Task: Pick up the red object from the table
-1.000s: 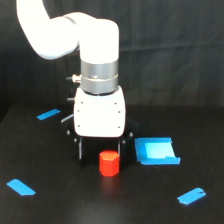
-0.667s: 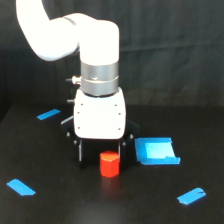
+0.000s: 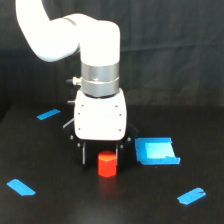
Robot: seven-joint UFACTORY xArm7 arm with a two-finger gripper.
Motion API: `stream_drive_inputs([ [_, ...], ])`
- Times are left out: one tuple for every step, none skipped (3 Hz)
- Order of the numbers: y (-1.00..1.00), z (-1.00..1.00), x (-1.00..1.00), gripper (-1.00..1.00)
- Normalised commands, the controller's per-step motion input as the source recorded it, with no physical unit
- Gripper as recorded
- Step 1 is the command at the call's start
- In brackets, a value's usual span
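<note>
Red block point(image 3: 107, 164) sits on the table point(image 3: 60, 205) between the gripper's point(image 3: 102, 156) spread fingers, so the grasp step seems underway; next comes closing.

red object point(image 3: 107, 164) | small matte red-orange block | upright | on black table point(image 3: 60, 205), centre foreground
</note>
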Motion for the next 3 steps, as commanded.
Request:
stream_drive_inputs([
  [0.05, -0.23, -0.03, -1.0],
  [0.11, -0.09, 0.12, -1.0],
  [-0.02, 0.06, 0.03, -1.0],
])
